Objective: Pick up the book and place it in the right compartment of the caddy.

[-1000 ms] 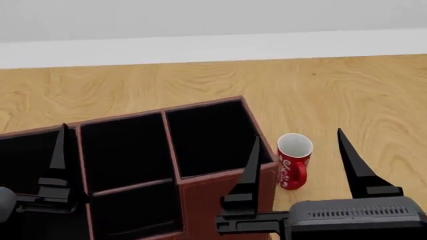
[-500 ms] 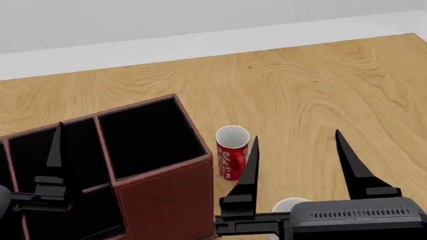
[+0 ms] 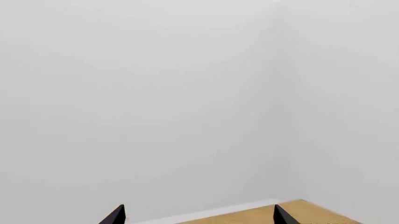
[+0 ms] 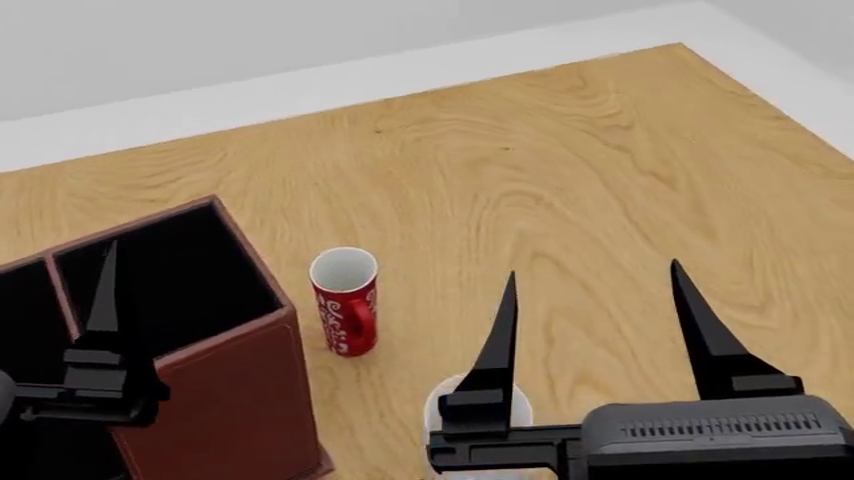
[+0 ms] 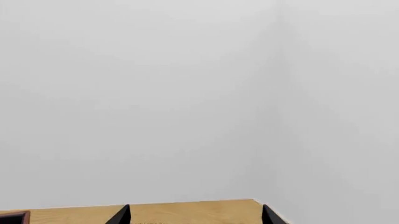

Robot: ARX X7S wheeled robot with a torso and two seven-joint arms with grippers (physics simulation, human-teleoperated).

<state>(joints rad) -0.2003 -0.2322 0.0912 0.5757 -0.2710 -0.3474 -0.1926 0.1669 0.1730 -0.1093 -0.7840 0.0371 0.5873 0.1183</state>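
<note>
Book absent from every view, both grippers, left (image 4: 100, 300) and right (image 4: 594, 320), spread empty above the bench (image 4: 561, 180) beside the caddy (image 4: 227, 370), so searching should precede any reach

The caddy (image 4: 227, 400), reddish-brown with black inside, stands at the lower left of the head view. Its tall right compartment (image 4: 174, 280) is open. The book is not visible.

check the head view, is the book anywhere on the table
No, only the caddy, a red mug and a white mug show on the wooden table; no black book is visible.
</note>
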